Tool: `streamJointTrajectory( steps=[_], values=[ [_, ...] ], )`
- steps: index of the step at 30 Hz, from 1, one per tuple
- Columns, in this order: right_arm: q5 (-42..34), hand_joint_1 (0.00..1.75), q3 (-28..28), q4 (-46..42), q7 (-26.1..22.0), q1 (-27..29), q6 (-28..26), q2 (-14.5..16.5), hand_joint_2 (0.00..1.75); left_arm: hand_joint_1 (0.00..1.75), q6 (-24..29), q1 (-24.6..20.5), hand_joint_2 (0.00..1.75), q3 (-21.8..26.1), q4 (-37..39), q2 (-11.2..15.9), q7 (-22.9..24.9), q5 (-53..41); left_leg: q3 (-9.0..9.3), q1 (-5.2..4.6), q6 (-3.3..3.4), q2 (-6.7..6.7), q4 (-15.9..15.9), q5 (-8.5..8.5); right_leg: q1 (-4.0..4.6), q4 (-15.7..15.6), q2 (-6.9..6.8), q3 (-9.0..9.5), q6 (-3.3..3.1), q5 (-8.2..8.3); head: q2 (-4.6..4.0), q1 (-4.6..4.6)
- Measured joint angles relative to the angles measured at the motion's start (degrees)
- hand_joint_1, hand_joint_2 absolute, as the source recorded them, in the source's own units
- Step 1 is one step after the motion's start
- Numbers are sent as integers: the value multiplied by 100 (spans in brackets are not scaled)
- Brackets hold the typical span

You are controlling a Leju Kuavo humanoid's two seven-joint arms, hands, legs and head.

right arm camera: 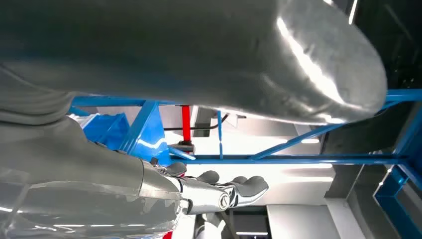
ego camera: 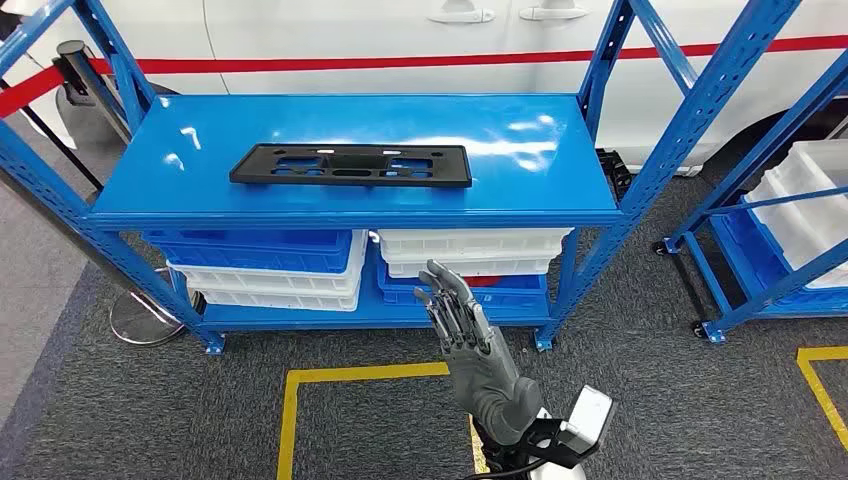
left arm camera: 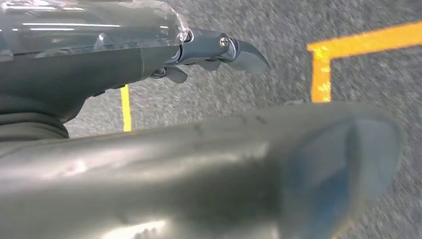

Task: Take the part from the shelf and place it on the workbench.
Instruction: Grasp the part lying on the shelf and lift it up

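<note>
Part [ego camera: 351, 165] lies untouched on shelf [ego camera: 560, 190]; nothing grasped yet. Right hand [ego camera: 465, 335] is raised before it, fingers spread, empty. Left hand [left arm camera: 214, 50] is hung over the floor, empty, fingers loosely extended.

Head view high above shelf [ego camera: 350, 205], wrist views close

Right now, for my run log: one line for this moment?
part: on shelf | right hand: raised, fingers apart | left hand: holds nothing

Open space above blue shelf top [ego camera: 520, 150], black part [ego camera: 350, 165] lying alone, slanted uprights [ego camera: 690, 130] flanking both ends
</note>
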Motion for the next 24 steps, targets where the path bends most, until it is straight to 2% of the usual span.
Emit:
streamJointTrajectory(
  steps=[2,3,4,6,7,8,11,13,14,16,17,18,19,20,21,22,23,24],
  values=[
    [9,0,21,0,9,-3,-54,-9,0,0,1,1,0,5,1,0,-27,7,1,-5,2,-2,5,-1,0,67,0,-45,-4,57,0,1],
    [14,0,46,0,23,-10,-99,-15,0,0,-1,1,0,12,1,1,-52,15,3,-11,2,-7,10,-3,1,15,0,-28,-13,165,0,1],
    [12,0,73,0,45,-22,-131,-19,0,0,-5,-3,0,20,1,1,-71,27,9,-15,1,-12,15,-6,3,-271,0,106,-33,366,0,1],
    [-35,0,128,0,122,-57,-176,-20,0,0,-24,-10,0,35,0,1,-96,54,14,-33,-18,-24,31,-20,23,-1079,0,487,-94,732,0,1],
    [-74,0,148,0,165,-72,-200,-21,0,0,-32,-13,0,45,0,-1,-99,63,7,-42,-37,-27,39,-25,37,-1365,0,616,-119,823,0,0],
    [-112,0,161,1,205,-82,-228,-22,0,0,-38,-13,0,56,0,-2,-90,68,-3,-49,-63,-28,40,-37,52,-1507,1,670,-142,835,0,-1],
    [-210,0,184,2,275,-95,-322,-31,0,0,-35,-18,0,76,0,-4,-24,50,8,-51,-172,-13,32,-127,43,-1599,14,720,-233,746,1,-2],
    [-255,0,196,5,298,-101,-365,-36,0,0,-29,-20,0,76,0,-4,2,18,-100,-41,-227,-1,328,-269,12,-1665,5,831,-307,718,1,-15],
    [-267,0,201,11,304,-102,-376,-38,0,0,-28,-16,0,76,0,-4,9,6,-259,-22,-249,-1,646,-383,10,-1677,-8,883,-325,705,0,-20],
    [-284,0,206,34,306,-99,-388,-47,0,0,-27,6,0,75,1,-5,18,-1,-714,7,-293,-1,1393,-612,14,-1677,-23,981,-325,636,0,-27],
    [-287,0,207,46,306,-96,-388,-52,0,0,-27,23,0,75,2,-6,21,-1,-887,21,-311,0,1605,-604,15,-1677,-22,1037,-316,587,0,-27],
    [-290,0,208,57,306,-94,-389,-56,0,0,-27,36,0,75,2,-7,23,-1,-967,33,-322,0,1608,-475,14,-1676,-18,1104,-304,532,0,-28],
    [-292,0,209,64,306,-93,-390,-58,0,0,-27,45,0,75,2,-8,24,-2,-936,46,-326,2,1380,-237,12,-1676,-14,1183,-288,470,0,-27],
    [-296,0,210,69,307,-92,-393,-59,0,0,-28,52,0,75,2,-9,24,-2,-832,56,-319,9,994,49,9,-1677,-11,1267,-268,397,0,-27],
    [-301,0,212,74,311,-93,-402,-60,0,0,-31,61,0,76,9,-9,33,-3,-705,50,-305,18,667,238,12,-1679,-10,1340,-239,325,0,-26],
    [-309,0,214,79,325,-94,-422,-62,0,0,-31,65,0,75,15,-9,45,-5,-587,34,-273,25,399,317,10,-1681,-6,1397,-200,256,1,-25],
    [-320,0,219,85,347,-96,-449,-64,0,0,-31,62,0,75,22,-9,62,-9,-505,10,-231,31,258,303,7,-1694,-5,1450,-160,202,1,-21],
    [-331,0,225,89,373,-102,-476,-66,0,0,-27,56,0,75,28,-8,83,-14,-445,-17,-183,31,236,211,3,-1699,-2,1491,-116,182,1,-18]
  ],
)
